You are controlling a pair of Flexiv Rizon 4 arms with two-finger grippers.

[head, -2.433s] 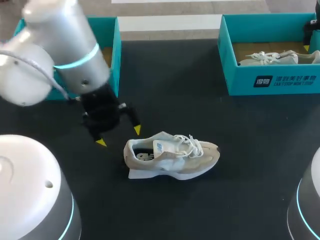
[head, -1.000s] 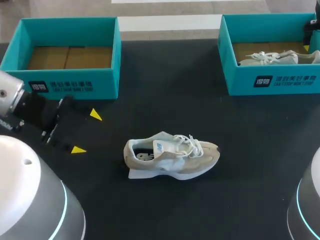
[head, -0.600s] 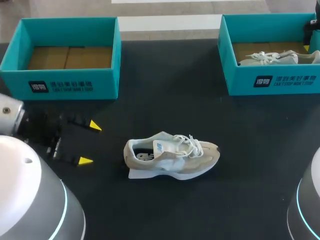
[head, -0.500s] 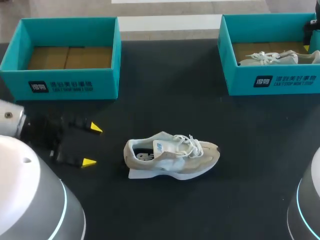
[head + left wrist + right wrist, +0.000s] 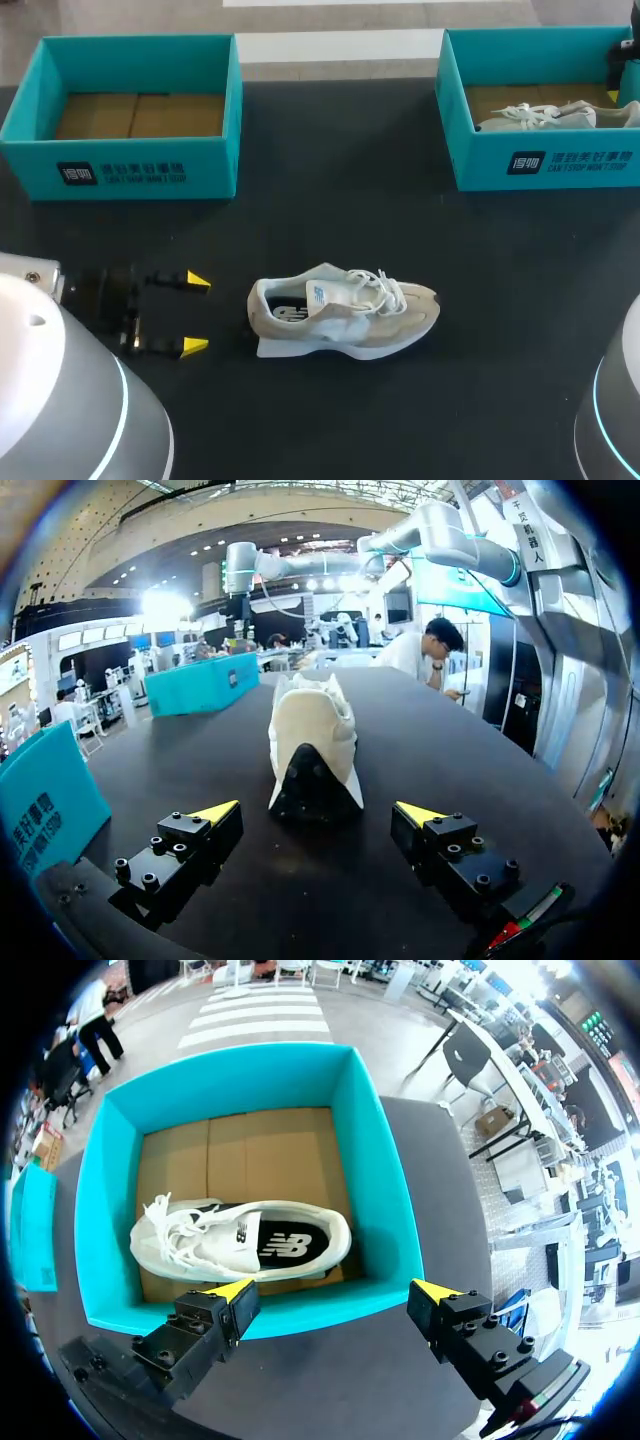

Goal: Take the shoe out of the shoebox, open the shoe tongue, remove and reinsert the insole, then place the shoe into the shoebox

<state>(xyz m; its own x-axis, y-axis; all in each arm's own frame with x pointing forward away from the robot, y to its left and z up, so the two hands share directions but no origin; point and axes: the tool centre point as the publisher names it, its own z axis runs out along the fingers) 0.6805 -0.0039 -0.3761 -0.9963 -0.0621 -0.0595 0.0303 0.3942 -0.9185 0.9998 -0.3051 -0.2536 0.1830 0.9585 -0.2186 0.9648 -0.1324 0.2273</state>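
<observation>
Shoe on the table: a beige-and-white suede sneaker with white laces [image 5: 343, 318] stands on its sole on the black tabletop [image 5: 330, 200], out of both boxes, heel toward the left arm and toe pointing to the right.
Shoe opening: a dark insole shows inside; from the head view I cannot tell whether the tongue is pulled open.
Left gripper [image 5: 195, 314]: low over the table, just beside the sneaker's heel but apart from it. Its yellow-tipped fingers are spread wide with nothing held. In the left wrist view the heel [image 5: 312, 730] sits straight ahead of the gap between the fingers.
Left box: a teal cardboard shoebox [image 5: 140, 170] at the table's far left, brown cardboard floor showing.
Right box: a second teal cardboard shoebox [image 5: 545, 160] at the far right, with a white lace-up sneaker [image 5: 240, 1240] lying in it along the near wall.
Right gripper [image 5: 332, 1290]: above the right box's near wall, fingers apart, gripping nothing.
</observation>
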